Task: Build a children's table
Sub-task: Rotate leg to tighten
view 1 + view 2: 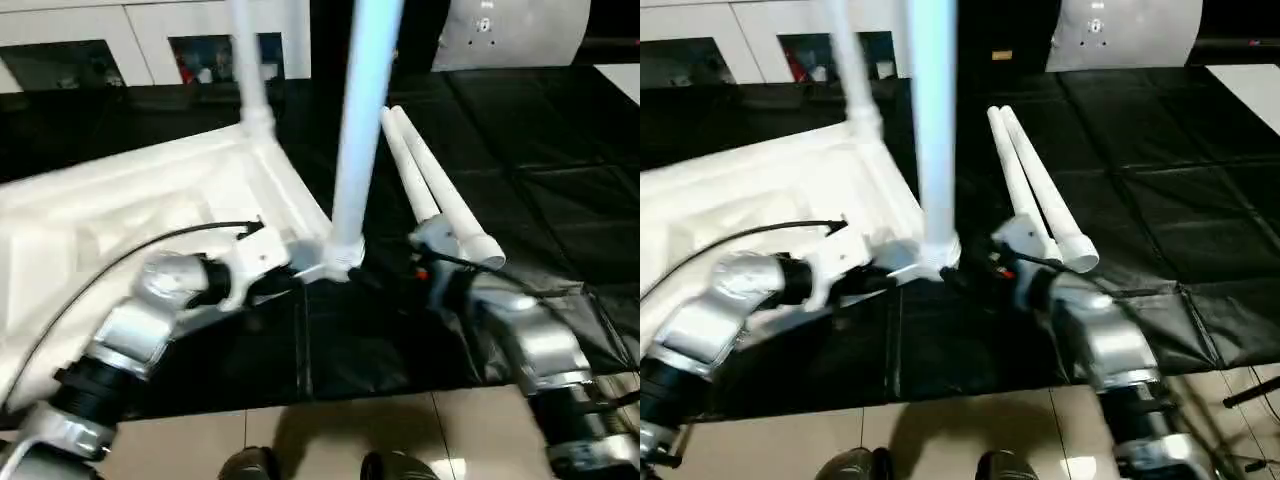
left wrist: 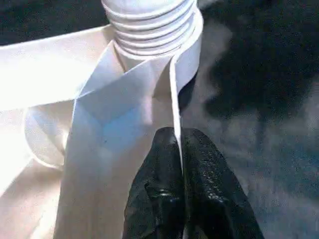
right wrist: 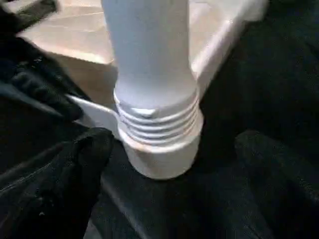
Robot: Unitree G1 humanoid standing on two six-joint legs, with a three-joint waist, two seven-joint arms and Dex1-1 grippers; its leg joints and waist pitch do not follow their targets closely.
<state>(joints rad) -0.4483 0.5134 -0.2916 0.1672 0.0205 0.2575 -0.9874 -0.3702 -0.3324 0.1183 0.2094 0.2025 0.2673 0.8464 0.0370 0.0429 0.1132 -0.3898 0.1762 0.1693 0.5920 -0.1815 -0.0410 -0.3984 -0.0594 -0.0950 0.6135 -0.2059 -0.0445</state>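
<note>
The white table top (image 1: 120, 200) lies upside down on the black cover. One leg (image 1: 250, 70) stands in its far corner socket. A second leg (image 1: 362, 120) stands upright in the near corner socket (image 3: 159, 154), with several thread rings still showing above the socket. Two loose legs (image 1: 440, 190) lie side by side to the right. My left gripper (image 2: 177, 137) is shut on the top's thin rim just beside that near socket. My right gripper (image 3: 174, 142) is open, with one black finger (image 3: 75, 164) on each side of the leg's base.
The black-covered work surface (image 1: 540, 150) extends right and back. Its front edge (image 1: 400, 388) meets beige floor tiles, where the robot's feet (image 1: 250, 465) stand. White cabinets (image 1: 150, 40) line the back, and a pale rounded object (image 1: 510, 30) sits at back right.
</note>
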